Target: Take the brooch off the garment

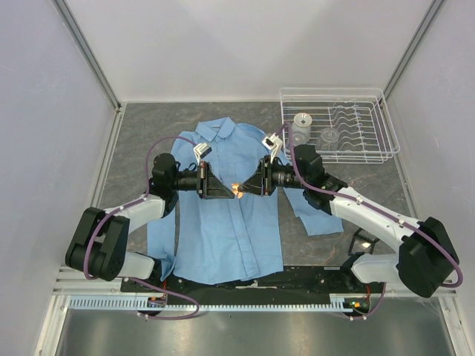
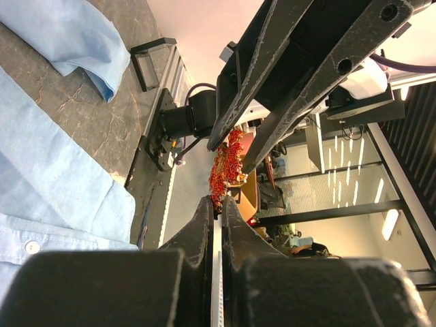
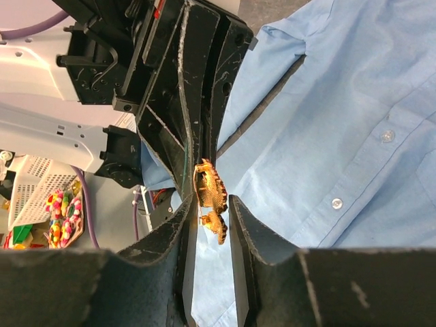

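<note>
The brooch (image 1: 238, 190), orange-red and frilled, hangs in the air over the chest of the garment (image 1: 223, 237), a light blue shirt spread flat on the table. My left gripper (image 1: 231, 190) comes in from the left and is shut on the brooch's edge (image 2: 227, 167), its jaws pressed together (image 2: 219, 201). From the right, my right gripper (image 1: 246, 189) straddles the brooch (image 3: 210, 194). Its jaws (image 3: 208, 204) stand apart, with a gap showing on one side of the pin. The shirt front and its white buttons (image 3: 340, 136) lie below.
A white wire rack (image 1: 334, 126) at the back right holds a small cup and round clear pieces. The shirt's left sleeve (image 1: 315, 215) lies under my right arm. Grey walls close in the dark stone tabletop (image 1: 148, 126).
</note>
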`<state>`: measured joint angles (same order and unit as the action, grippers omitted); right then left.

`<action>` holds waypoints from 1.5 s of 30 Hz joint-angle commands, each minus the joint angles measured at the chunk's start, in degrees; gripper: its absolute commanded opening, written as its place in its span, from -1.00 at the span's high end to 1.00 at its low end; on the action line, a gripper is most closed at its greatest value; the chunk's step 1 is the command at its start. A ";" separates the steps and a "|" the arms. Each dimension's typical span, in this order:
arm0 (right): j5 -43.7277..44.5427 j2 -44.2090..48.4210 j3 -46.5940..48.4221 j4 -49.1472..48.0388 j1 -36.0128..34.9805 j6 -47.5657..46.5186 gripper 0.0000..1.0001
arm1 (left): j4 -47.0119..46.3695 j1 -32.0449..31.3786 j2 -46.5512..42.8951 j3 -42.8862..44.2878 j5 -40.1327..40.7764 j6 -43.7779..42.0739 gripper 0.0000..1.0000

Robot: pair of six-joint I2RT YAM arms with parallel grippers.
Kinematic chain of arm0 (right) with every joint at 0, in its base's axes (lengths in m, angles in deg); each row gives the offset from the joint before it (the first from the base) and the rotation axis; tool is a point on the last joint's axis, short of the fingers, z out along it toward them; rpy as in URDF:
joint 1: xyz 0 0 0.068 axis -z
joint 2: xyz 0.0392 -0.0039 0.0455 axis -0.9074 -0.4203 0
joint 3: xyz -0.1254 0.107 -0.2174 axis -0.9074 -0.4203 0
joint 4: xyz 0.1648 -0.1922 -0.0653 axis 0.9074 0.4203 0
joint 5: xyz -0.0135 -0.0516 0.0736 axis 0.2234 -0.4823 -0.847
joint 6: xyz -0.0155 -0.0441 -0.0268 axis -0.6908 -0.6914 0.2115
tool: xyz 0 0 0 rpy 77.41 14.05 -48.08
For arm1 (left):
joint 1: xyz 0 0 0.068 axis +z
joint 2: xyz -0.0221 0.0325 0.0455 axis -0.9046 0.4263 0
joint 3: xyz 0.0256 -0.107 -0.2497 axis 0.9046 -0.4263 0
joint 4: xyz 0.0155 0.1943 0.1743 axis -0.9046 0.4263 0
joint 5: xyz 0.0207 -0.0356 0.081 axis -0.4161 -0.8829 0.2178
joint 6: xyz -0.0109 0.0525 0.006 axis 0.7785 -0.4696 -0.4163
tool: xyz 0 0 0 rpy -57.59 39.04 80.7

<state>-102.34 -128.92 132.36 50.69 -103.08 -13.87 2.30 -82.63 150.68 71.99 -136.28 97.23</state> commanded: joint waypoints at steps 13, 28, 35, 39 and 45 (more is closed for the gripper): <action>4.23 0.89 -3.33 -4.04 -0.74 0.53 1.00 | -4.05 -0.50 0.58 1.69 -0.90 -0.09 0.96; 12.40 8.80 -5.45 3.76 -0.83 -0.70 1.00 | 30.29 -0.94 -10.74 6.62 8.86 -20.48 -0.02; 28.38 16.27 -1.86 29.99 0.75 -0.35 1.00 | 42.77 -0.94 -13.82 8.37 13.69 -28.56 -0.29; 42.00 18.74 4.30 50.41 0.84 5.34 1.00 | 44.29 -1.03 -14.18 9.60 14.84 -29.10 -0.40; 57.13 17.60 13.97 78.89 1.19 16.07 1.00 | 44.64 -4.00 -14.62 13.28 20.63 -29.54 -0.41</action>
<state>-60.18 -111.28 139.18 104.67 -102.12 -6.66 45.89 -84.38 137.72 80.73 -119.86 70.85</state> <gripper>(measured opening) 0.018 0.702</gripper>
